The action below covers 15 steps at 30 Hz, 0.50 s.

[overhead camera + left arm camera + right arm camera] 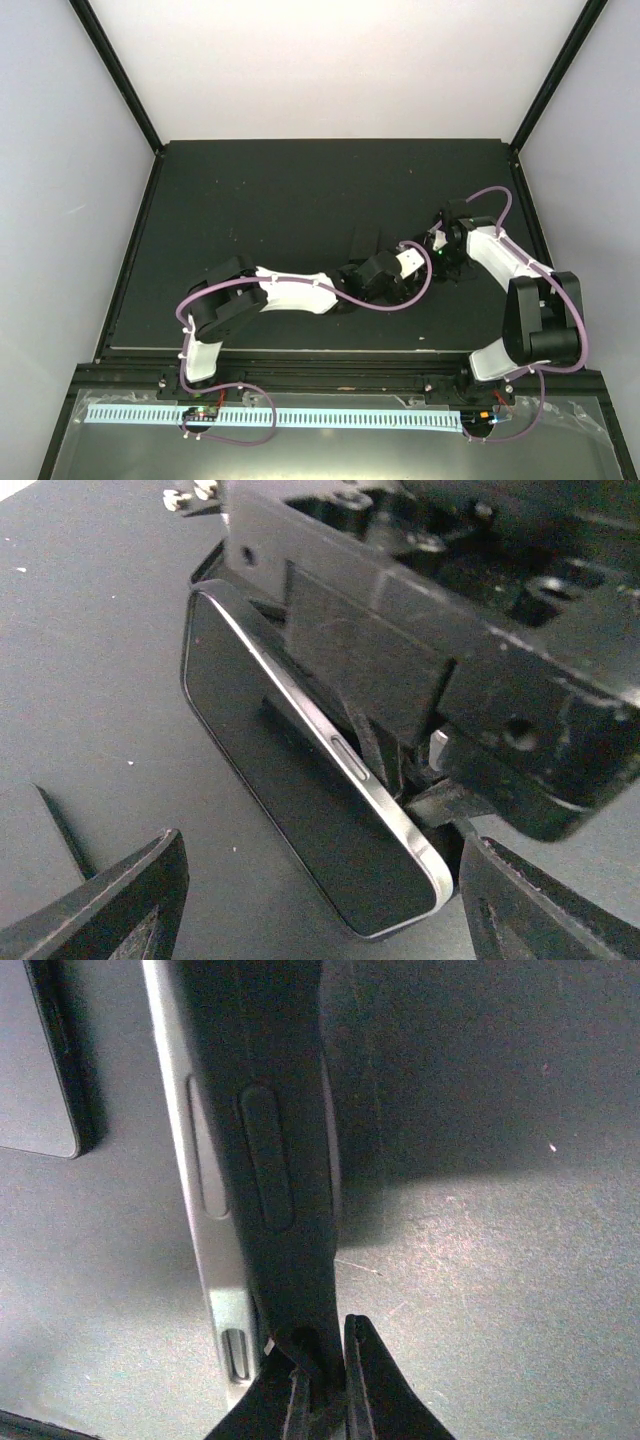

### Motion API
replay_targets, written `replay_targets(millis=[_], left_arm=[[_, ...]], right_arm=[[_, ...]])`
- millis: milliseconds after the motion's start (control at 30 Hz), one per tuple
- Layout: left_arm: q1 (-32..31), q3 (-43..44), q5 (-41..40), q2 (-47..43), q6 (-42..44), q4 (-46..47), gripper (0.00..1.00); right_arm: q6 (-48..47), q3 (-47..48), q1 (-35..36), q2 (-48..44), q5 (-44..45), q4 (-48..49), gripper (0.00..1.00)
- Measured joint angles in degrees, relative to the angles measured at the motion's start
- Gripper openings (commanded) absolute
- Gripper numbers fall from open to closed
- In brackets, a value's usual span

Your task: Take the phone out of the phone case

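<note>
We judge the job about half done. The phone [300, 780] sits in the middle of the left wrist frame, tilted, with its long side running from upper left to lower right. In the right wrist frame its side [205, 1210] stands just left of the case [290, 1160] wall. The two sets of side buttons lie next to each other instead of one over the other, so that edge looks peeled free. How much of the phone is still seated in the case we cannot tell. What seems left is to draw the two fully apart.

The phone has a glossy black glass face, a brushed silver band and rounded corners. The case is matte black and looks soft and rubbery, with a raised oblong button bump.

The right hand [325, 1380] is pressed together, pinching the case rim at the bottom of its frame. The left hand [320, 900] is spread, with one finger at each lower corner of its frame, flanking the phone's lower corner without visibly touching it. Under it all is the table [80, 680], dark, dull and lightly speckled.
</note>
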Motion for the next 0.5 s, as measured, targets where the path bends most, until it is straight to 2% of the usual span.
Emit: replay_targets(millis=[333, 500], left_arm=[[0.00, 3.32, -1.86, 4.81, 3.19, 0.04, 0.74], [-0.09, 4.11, -3.76, 5.51, 4.48, -0.28, 0.68]], right_arm=[[0.02, 1.22, -0.04, 1.68, -0.66, 0.07, 0.01], [0.02, 1.22, -0.04, 1.68, -0.94, 0.44, 0.01]])
